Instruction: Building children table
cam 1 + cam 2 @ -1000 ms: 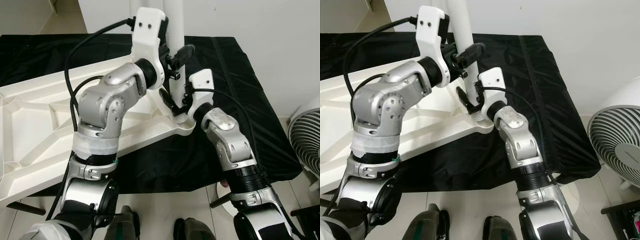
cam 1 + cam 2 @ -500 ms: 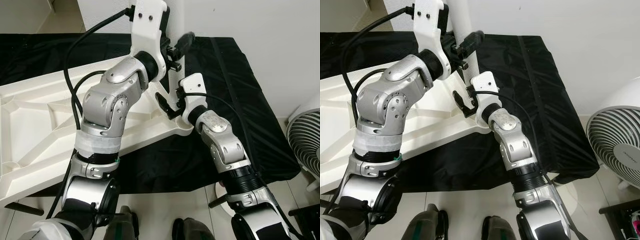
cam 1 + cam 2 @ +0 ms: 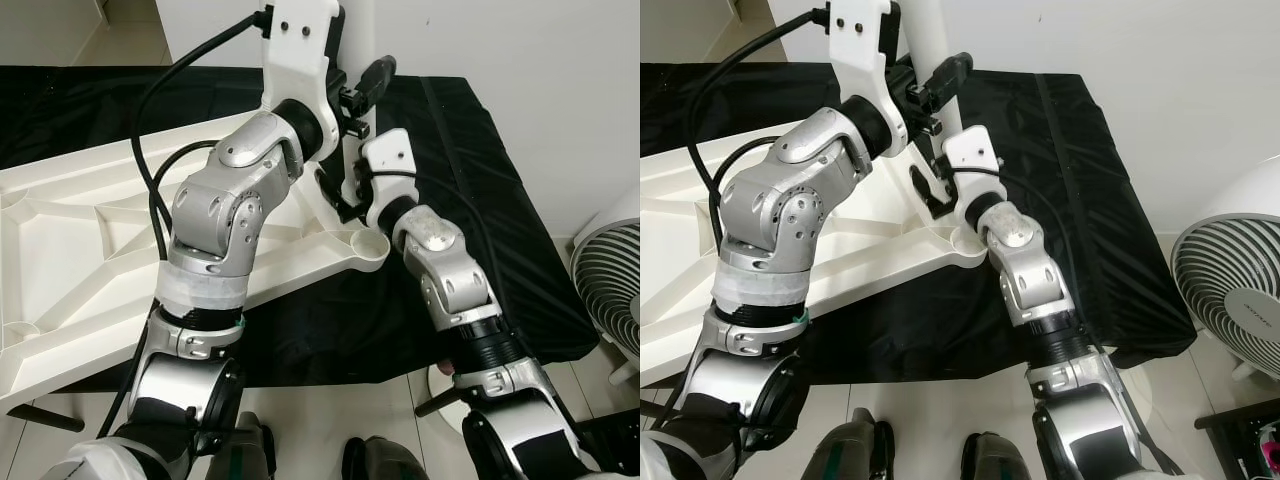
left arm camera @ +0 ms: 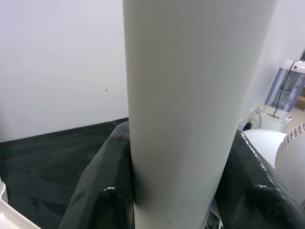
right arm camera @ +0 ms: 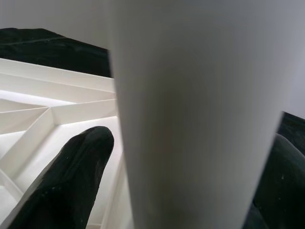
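A black cloth (image 3: pixel 470 190) is covering the surface in front of the robot, and lying on it upside down is the white tabletop (image 3: pixel 80 260), its ribbed underside facing up and one rounded corner socket (image 3: pixel 368 248) pointing toward the right arm. Rising upright from near that corner is a white table leg (image 3: pixel 932 50), a smooth round tube that is running up out of the head views against the pale wall. The left arm is reaching high across the tabletop, and the left gripper (image 4: pixel 176 181) is clasping the leg well above the tabletop, with a black finger (image 4: pixel 102 191) pressing on each side of the tube in the left wrist view. The right arm is bending in from the right, and the right gripper (image 5: pixel 186 191) is open around the same leg lower down, just above the tabletop's ribs; in the right wrist view one black finger (image 5: pixel 66 181) is standing clear of one side of the tube and the other is showing at its far edge. A white fan (image 3: pixel 1235 300) is standing on the light tiled floor (image 3: pixel 320 410) to the robot's right, well apart from the tabletop, and the robot's dark feet (image 3: pixel 855 450) are showing at the near edge of the head views.
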{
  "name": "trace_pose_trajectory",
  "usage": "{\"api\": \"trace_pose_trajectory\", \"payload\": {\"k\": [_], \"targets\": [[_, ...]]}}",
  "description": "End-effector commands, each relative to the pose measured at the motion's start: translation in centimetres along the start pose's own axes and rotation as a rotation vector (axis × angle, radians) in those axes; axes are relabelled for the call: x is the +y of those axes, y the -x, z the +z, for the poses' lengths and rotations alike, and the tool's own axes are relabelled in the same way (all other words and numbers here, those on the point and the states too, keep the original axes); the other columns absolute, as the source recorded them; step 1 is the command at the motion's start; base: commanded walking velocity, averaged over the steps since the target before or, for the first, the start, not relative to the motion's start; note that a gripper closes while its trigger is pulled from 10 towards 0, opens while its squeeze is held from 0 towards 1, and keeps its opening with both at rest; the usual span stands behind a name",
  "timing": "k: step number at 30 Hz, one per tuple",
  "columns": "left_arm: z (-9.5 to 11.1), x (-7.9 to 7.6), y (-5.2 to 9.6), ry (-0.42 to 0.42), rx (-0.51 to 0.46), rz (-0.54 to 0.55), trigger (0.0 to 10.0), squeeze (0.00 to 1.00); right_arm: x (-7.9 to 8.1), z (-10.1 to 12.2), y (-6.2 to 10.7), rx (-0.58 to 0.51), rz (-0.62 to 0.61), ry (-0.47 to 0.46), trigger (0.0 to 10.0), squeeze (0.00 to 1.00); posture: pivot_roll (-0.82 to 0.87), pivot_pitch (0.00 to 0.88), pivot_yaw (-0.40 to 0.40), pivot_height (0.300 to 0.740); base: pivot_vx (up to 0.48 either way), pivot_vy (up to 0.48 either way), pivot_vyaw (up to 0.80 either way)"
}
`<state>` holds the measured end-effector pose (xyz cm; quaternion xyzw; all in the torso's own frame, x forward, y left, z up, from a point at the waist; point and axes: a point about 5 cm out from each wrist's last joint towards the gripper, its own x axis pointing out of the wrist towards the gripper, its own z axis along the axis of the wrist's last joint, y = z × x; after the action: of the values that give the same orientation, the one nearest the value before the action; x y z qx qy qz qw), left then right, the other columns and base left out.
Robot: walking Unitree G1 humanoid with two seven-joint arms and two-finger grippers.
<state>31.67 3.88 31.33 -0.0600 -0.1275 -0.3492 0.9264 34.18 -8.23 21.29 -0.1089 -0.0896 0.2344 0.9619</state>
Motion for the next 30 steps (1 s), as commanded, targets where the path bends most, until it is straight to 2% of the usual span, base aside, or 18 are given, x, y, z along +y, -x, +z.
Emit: {"api": "trace_pose_trajectory", "payload": {"k": [1,4,6,7,8,9,10,11,12,13,20,27,28,29,30], "targets": [[0.67,-0.43,0.11,-0.022,-0.037,-0.007,10.0,0.0,-0.19,-0.01,0.02,-0.001,-0.009,0.001,10.0,0.0,0.03,0.02,-0.024,0.74,0.0,0.0,0.0],[0.62,-0.51,0.12,-0.023,-0.037,-0.008,10.0,0.0,-0.24,0.09,0.03,-0.006,-0.011,-0.004,10.0,0.0,0.03,0.019,-0.025,0.74,0.0,0.0,0.0],[0.58,-0.51,0.12,-0.025,-0.037,-0.006,10.0,0.0,-0.2,-0.13,0.09,0.002,-0.011,-0.008,9.3,0.0,0.03,0.02,-0.026,0.74,0.0,0.0,0.0],[0.59,-0.51,0.11,-0.025,-0.036,-0.005,10.0,0.0,-0.16,-0.24,0.12,0.007,-0.008,-0.011,4.9,0.0,0.03,0.021,-0.026,0.74,0.0,0.0,0.0],[0.59,-0.51,0.11,-0.025,-0.036,-0.005,10.0,0.0,-0.16,-0.24,0.12,0.007,-0.008,-0.011,4.9,0.0,0.03,0.021,-0.026,0.74,0.0,0.0,0.0],[0.61,-0.51,0.12,-0.026,-0.038,-0.006,10.0,0.0,-0.12,-0.29,0.12,0.009,-0.006,-0.015,3.8,0.0,0.03,0.023,-0.026,0.74,0.0,0.0,0.0],[0.61,-0.51,0.12,-0.026,-0.038,-0.006,10.0,0.0,-0.12,-0.29,0.12,0.009,-0.006,-0.015,3.8,0.0,0.03,0.023,-0.026,0.74,0.0,0.0,0.0],[0.63,-0.51,0.12,-0.026,-0.039,-0.005,10.0,0.0,-0.09,-0.33,0.12,0.011,-0.004,-0.017,1.7,0.0,0.03,0.024,-0.026,0.74,0.0,0.0,0.0],[0.65,-0.53,0.11,-0.027,-0.04,-0.005,10.0,0.0,-0.11,-0.36,0.13,0.013,-0.004,-0.018,1.5,0.0,0.03,0.026,-0.027,0.74,0.0,0.0,0.0],[0.67,-0.55,0.11,-0.028,-0.042,-0.006,10.0,0.0,-0.14,-0.41,0.14,0.016,-0.004,-0.02,0.0,0.0,0.03,0.026,-0.028,0.74,0.0,0.0,0.0],[0.57,-0.53,0.05,-0.031,-0.031,0.003,10.0,0.0,-0.3,-0.5,0.21,0.02,-0.005,-0.002,0.0,0.0,0.03,0.031,-0.028,0.74,0.0,0.0,0.0],[0.26,-0.71,-0.12,-0.055,-0.015,0.009,10.0,0.0,-0.25,-0.68,0.34,0.026,0.01,-0.023,0.0,0.0,0.02,0.035,-0.027,0.74,0.0,0.0,0.0],[0.35,-0.75,-0.14,-0.07,-0.032,0.011,10.0,0.0,-0.31,-0.71,0.34,0.03,0.003,-0.021,0.6,0.0,0.02,0.036,-0.027,0.74,0.0,0.0,0.0],[0.33,-0.73,-0.18,-0.073,-0.038,0.013,10.0,0.0,-0.37,-0.73,0.31,0.035,-0.002,-0.02,10.0,0.0,0.02,0.036,-0.027,0.74,0.0,0.0,0.0],[0.31,-0.72,-0.21,-0.074,-0.04,0.015,10.0,0.0,-0.41,-0.74,0.28,0.037,-0.005,-0.019,10.0,0.0,0.02,0.036,-0.027,0.74,0.0,0.0,0.0]]}}
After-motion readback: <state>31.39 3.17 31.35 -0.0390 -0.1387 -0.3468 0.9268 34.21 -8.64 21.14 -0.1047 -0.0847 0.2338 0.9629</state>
